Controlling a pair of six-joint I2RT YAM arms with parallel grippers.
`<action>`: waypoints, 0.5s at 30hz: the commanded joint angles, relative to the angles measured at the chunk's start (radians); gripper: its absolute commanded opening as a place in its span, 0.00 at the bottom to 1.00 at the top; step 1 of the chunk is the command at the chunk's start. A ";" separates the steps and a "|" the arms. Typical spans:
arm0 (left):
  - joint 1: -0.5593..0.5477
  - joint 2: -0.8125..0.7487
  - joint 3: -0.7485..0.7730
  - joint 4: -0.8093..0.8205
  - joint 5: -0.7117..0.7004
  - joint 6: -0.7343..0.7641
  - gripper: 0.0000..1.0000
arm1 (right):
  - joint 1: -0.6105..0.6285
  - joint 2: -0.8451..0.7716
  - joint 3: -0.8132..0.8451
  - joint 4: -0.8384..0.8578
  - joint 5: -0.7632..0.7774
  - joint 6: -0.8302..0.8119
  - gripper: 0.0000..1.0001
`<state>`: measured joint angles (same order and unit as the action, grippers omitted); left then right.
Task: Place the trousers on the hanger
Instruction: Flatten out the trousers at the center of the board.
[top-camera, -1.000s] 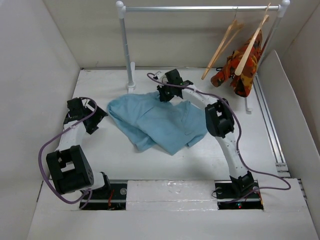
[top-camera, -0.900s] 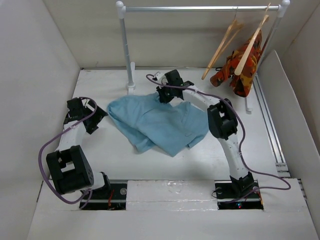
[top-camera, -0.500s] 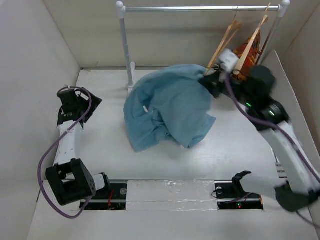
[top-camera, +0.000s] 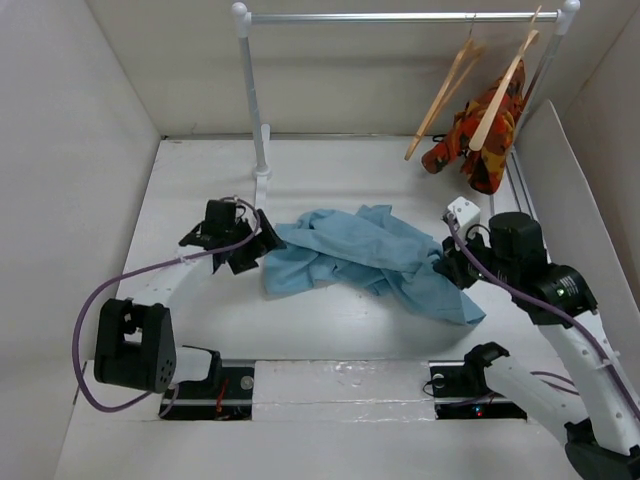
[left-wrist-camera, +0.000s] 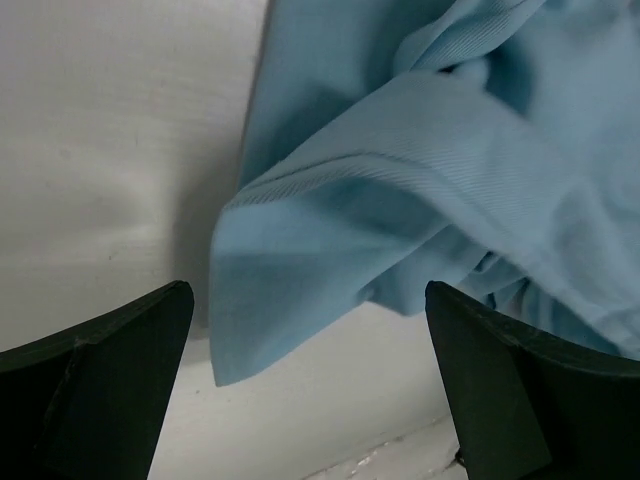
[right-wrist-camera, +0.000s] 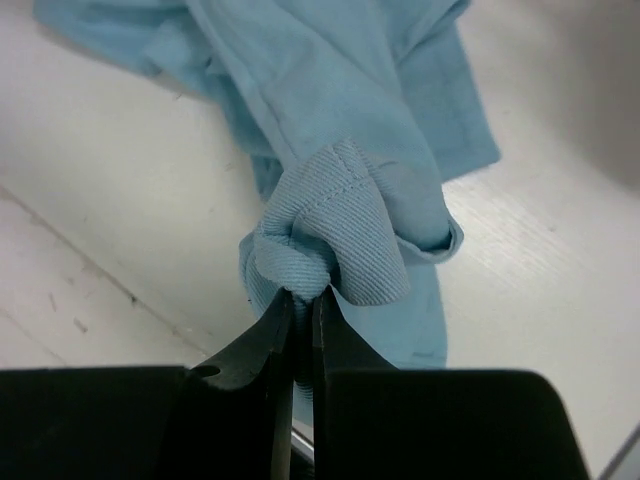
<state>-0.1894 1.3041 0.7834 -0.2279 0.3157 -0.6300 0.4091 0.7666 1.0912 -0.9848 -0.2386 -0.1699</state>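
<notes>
The light-blue trousers (top-camera: 345, 255) lie crumpled mid-table. My right gripper (top-camera: 446, 266) is shut on a bunched fold at their right end, seen pinched between the jaws in the right wrist view (right-wrist-camera: 300, 305), where the trousers (right-wrist-camera: 340, 120) hang onto the table. My left gripper (top-camera: 256, 245) is open at the trousers' left edge; in the left wrist view (left-wrist-camera: 310, 400) nothing sits between its fingers (left-wrist-camera: 100, 380) and the trousers (left-wrist-camera: 400, 170) lie just ahead. The bare wooden hanger (top-camera: 445, 90) hangs on the rail at the back right.
A rack with a white post (top-camera: 255, 100) and metal rail (top-camera: 400, 16) stands at the back. A second wooden hanger (top-camera: 500, 95) on it carries an orange-red patterned garment (top-camera: 480, 135). White walls enclose the table (top-camera: 200, 170).
The right arm lifted the trousers toward the rail, then came to the middle right with them. The left arm swung from the far left in to the trousers' left edge.
</notes>
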 joint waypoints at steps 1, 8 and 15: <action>-0.028 0.029 -0.070 0.056 0.063 -0.037 0.99 | -0.030 -0.015 0.108 0.021 0.105 0.023 0.00; -0.343 0.280 0.032 0.088 -0.065 -0.077 0.71 | -0.085 0.022 0.107 0.133 0.001 0.000 0.00; -0.017 0.178 0.255 -0.055 -0.220 -0.042 0.00 | -0.049 0.143 0.131 0.342 -0.155 0.003 0.00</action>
<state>-0.3943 1.6051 0.8890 -0.2295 0.2539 -0.7010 0.3344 0.8616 1.1633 -0.8482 -0.2913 -0.1646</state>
